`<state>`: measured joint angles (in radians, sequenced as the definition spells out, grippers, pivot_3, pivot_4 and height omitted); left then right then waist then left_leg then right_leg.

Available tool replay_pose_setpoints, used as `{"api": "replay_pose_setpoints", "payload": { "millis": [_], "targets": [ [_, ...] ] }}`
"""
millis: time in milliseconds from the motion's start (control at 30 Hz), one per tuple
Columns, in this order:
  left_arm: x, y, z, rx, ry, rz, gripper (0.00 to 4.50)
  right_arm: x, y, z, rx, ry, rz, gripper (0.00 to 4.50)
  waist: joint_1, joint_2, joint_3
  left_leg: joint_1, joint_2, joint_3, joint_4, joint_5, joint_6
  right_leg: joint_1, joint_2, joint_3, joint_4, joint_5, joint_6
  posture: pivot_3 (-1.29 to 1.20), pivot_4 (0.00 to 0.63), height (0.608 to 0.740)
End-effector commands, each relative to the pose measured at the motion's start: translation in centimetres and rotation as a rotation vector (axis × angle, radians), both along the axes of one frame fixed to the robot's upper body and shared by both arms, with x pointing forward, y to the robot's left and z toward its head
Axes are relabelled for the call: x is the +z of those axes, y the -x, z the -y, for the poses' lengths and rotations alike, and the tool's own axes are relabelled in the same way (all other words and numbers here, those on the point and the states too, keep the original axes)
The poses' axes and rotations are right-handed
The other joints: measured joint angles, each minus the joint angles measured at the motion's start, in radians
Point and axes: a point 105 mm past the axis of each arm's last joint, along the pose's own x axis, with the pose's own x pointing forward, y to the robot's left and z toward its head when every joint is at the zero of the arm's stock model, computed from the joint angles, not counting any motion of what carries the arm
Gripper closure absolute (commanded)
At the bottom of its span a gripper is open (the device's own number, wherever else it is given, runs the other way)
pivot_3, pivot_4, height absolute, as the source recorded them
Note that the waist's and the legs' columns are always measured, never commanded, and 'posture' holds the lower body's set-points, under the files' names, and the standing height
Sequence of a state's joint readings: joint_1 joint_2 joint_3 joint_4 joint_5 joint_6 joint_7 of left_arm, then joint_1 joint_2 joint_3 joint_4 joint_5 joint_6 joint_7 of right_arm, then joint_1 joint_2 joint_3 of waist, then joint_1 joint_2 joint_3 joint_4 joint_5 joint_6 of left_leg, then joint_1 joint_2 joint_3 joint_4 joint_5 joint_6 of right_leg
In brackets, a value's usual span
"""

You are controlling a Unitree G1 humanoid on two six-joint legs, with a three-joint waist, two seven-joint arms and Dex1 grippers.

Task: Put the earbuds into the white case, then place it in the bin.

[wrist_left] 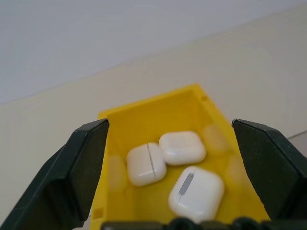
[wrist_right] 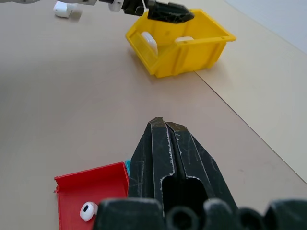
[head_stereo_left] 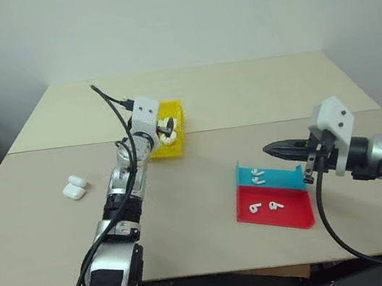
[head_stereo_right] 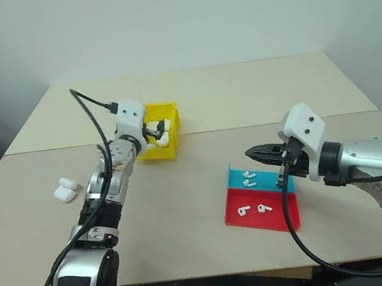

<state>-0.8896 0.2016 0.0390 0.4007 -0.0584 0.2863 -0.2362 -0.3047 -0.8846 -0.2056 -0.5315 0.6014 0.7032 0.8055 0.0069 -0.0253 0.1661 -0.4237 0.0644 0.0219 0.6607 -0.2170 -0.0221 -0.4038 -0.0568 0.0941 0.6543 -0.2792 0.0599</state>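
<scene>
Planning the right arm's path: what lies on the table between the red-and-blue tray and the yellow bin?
Nothing: in the left eye view, bare tan tabletop separates the red-and-blue plastic tray from the yellow rectangular plastic bin.

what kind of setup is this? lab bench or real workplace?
Likely a lab test bench: bare beige table against a plain wall, staged props only, a yellow bin of white cases and a red-and-blue tray of earbuds.

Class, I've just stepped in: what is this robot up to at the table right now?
It is packing earbuds into cases and binning them. The left tool is open over the yellow bin, where three white cases lie. The right tool, shut and empty, hovers above the red-and-blue tray, which holds four loose earbuds. Two more white cases wait on the table to the left.
</scene>
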Motion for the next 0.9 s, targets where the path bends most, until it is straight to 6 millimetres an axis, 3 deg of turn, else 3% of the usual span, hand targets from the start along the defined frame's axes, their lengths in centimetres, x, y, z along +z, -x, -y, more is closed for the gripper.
{"api": "replay_pose_setpoints", "payload": {
  "millis": [33, 233, 333, 500, 733, 900],
  "targets": [
    [3.0, 2.9, -0.2, -0.188, 0.134, 0.105, 0.03, 0.5, 0.7, 0.1, 0.048, 0.078, 0.046, 4.50, -0.001, 0.000, 0.000, 0.000, 0.000, 0.000, 0.000, 0.000, 0.000, 0.000, 0.000, 0.000, 0.001, 0.000, 0.000, 0.00, 0.150, 0.740],
    [1.3, 9.3, -1.0, -0.438, -0.018, 0.090, 0.03, -1.0, 1.5, 1.7, 0.121, 0.180, -0.008, 4.50, -0.016, 0.000, 0.000, 0.002, 0.000, 0.000, 0.000, 0.001, -0.001, 0.001, 0.000, 0.001, 0.001, 0.000, 0.000, 0.00, 0.150, 0.740],
    [0.1, 13.2, -2.9, -0.543, -0.079, 0.021, 0.03, -1.4, 1.5, 2.9, 0.131, 0.252, -0.019, 4.50, -0.022, 0.000, 0.000, 0.002, 0.000, 0.001, 0.000, 0.001, -0.002, 0.002, -0.001, 0.000, 0.002, 0.000, 0.000, 0.00, 0.150, 0.740],
    [-1.4, 17.6, -6.7, -0.590, -0.211, -0.106, 0.03, -1.5, 1.5, 4.7, 0.137, 0.330, -0.023, 4.50, -0.028, 0.000, 0.000, 0.007, 0.001, 0.002, 0.000, 0.001, -0.002, 0.004, 0.000, 0.001, 0.002, 0.000, 0.000, 0.00, 0.150, 0.740],
    [-1.7, 21.1, -10.5, -0.549, -0.283, -0.196, 0.03, -1.4, 2.0, 7.1, 0.160, 0.364, -0.071, 4.50, -0.020, 0.000, 0.000, 0.012, 0.002, 0.003, -0.001, 0.001, -0.002, 0.011, -0.001, 0.000, 0.000, -0.001, -0.001, 0.00, 0.150, 0.740],
    [-2.5, 23.3, -11.9, -0.541, -0.301, -0.265, 0.03, -1.8, 3.0, 8.3, 0.207, 0.417, -0.138, 4.50, -0.023, 0.000, 0.000, 0.015, 0.003, 0.004, -0.002, 0.000, -0.002, 0.012, -0.001, 0.000, -0.001, -0.001, -0.002, 0.00, 0.150, 0.740]
  ]
}}
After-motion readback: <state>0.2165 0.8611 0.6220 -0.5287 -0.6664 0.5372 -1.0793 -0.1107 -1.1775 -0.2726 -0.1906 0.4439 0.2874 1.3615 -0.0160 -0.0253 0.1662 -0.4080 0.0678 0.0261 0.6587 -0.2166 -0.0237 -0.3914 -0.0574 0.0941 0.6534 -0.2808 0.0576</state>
